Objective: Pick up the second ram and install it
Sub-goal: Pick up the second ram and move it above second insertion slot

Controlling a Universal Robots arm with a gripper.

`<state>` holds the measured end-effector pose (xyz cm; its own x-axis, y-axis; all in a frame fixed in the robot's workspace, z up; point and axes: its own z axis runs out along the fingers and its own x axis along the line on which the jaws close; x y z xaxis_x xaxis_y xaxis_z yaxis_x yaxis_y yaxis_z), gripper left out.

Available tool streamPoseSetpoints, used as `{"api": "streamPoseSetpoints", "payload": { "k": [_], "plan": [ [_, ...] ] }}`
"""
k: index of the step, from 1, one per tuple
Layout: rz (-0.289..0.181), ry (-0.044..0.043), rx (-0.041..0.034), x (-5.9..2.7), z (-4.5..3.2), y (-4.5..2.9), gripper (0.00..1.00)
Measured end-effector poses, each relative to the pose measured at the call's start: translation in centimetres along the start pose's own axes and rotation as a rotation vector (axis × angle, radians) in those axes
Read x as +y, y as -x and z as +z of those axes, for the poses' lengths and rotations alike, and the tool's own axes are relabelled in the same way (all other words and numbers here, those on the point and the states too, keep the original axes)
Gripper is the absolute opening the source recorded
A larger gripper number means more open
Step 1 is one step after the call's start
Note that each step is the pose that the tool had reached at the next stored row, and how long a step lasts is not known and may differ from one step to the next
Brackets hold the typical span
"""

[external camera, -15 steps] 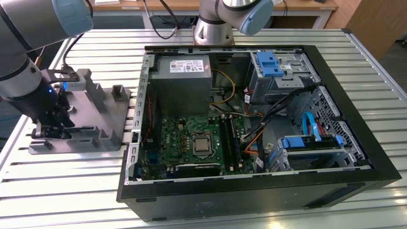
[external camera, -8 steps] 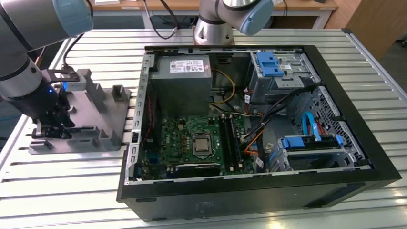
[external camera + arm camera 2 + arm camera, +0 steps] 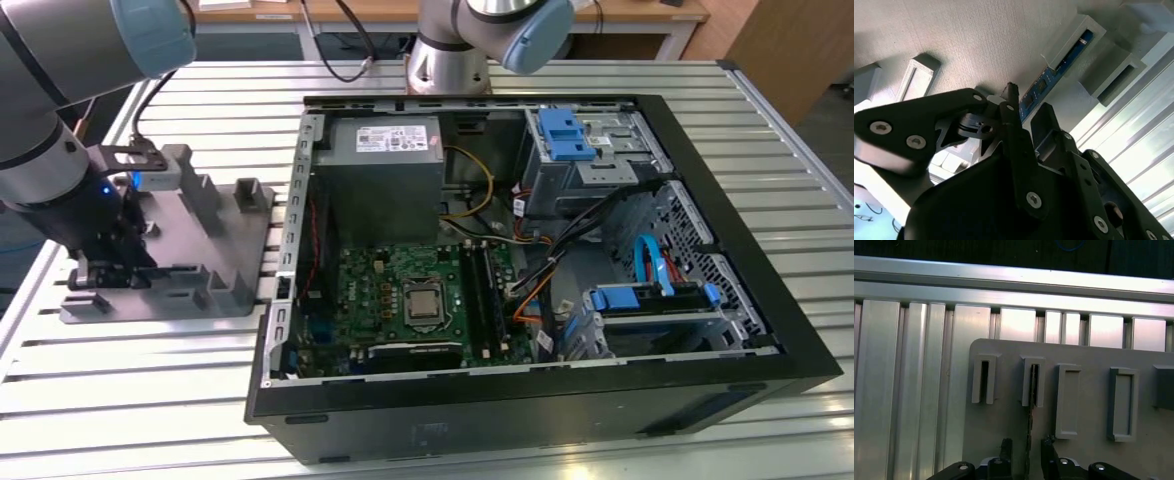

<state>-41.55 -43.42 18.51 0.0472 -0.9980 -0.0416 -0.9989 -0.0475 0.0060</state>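
While the big black computer case (image 3: 534,400) sits open just beside the grey plate (image 3: 220,245), the arm (image 3: 54,180) bends down over that plate. Its gripper (image 3: 1027,449) points down at the plate, with its two fingers (image 3: 1005,447) apart and holding nothing. The second ram (image 3: 1029,422) stands on its thin edge in a slot block (image 3: 1025,385) on the plate, right between the fingers. Its long side runs along the gap, so one finger waits by each flat side.

The second ram (image 3: 1038,90) is blue-green, its fixture plate (image 3: 1089,355) matte grey, the jaws black, the ribbed table (image 3: 904,390) silver.
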Motion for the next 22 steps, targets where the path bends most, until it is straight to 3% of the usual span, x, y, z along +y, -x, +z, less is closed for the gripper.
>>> {"api": "streamPoseSetpoints", "payload": {
  "k": [1, 2, 5, 20, 22],
  "plan": [
    [0.000, 0.0000, 0.0000, 0.00, 0.00, 0.00, 0.34],
    [0.000, 0.0000, 0.0000, 0.00, 0.00, 0.00, 0.34],
    [0.000, 0.0000, 0.0001, 0.00, 0.00, 0.00, 0.16],
    [0.001, 0.0000, 0.0004, 0.00, 0.00, 0.00, 0.14],
    [0.020, -0.0009, 0.0003, -0.01, 0.01, 0.00, 0.14]
  ]
}}
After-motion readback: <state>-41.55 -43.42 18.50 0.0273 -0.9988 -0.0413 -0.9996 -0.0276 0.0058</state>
